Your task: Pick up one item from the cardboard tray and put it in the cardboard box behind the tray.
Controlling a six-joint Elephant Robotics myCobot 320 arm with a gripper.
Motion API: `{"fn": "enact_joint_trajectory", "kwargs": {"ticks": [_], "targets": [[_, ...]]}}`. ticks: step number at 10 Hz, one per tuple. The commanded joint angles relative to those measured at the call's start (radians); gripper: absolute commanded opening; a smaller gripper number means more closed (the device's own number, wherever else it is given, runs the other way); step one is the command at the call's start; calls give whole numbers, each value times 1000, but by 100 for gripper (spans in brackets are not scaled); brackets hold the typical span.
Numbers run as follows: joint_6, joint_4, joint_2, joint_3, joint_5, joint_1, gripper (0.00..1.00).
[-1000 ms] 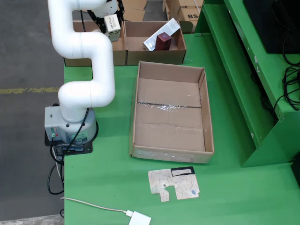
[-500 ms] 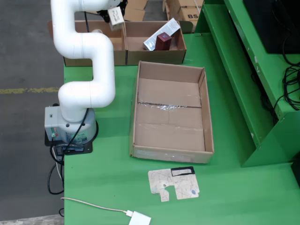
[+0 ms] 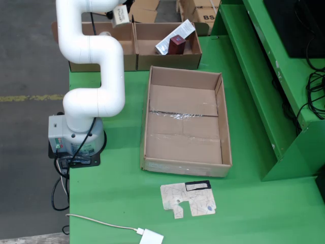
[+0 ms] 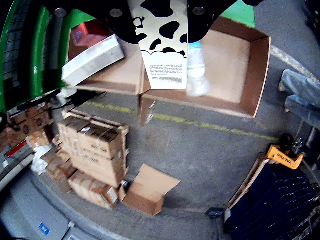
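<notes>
In the overhead view my gripper point(image 3: 120, 10) is at the top edge, shut on a white milk carton point(image 3: 121, 16) above the back-left cardboard box point(image 3: 129, 48). The wrist view shows the cow-patterned carton point(image 4: 165, 50) clamped between the black fingers point(image 4: 122, 22) of the gripper point(image 4: 162, 15). Below it is an open box point(image 4: 250, 75) with a bottle point(image 4: 197, 80) inside. The neighbouring box point(image 3: 167, 60) holds a silver packet point(image 3: 175, 36) and a dark red box point(image 3: 177, 44). The large cardboard tray point(image 3: 183, 142) in the middle of the table has nothing in it.
The white arm's base point(image 3: 76, 137) stands at the table's left edge. A cardboard scrap point(image 3: 188, 199) and a white cable with adapter point(image 3: 151, 237) lie near the front. A green shelf frame point(image 3: 264, 76) rises on the right. Stacked cartons point(image 4: 95, 150) sit on the floor beyond.
The gripper has carried the carton upward in the overhead view, from just over the left box to the frame's top edge. Nothing else moved.
</notes>
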Motion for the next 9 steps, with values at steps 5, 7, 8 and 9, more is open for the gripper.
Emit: {"fn": "enact_joint_trajectory", "kwargs": {"ticks": [5,7,8,9], "targets": [[15,-286,-13,21,76,-53,0],[14,-274,-33,21,80,-62,0],[21,-272,-37,21,76,-59,0],[29,-264,-37,21,72,-52,0]]}}
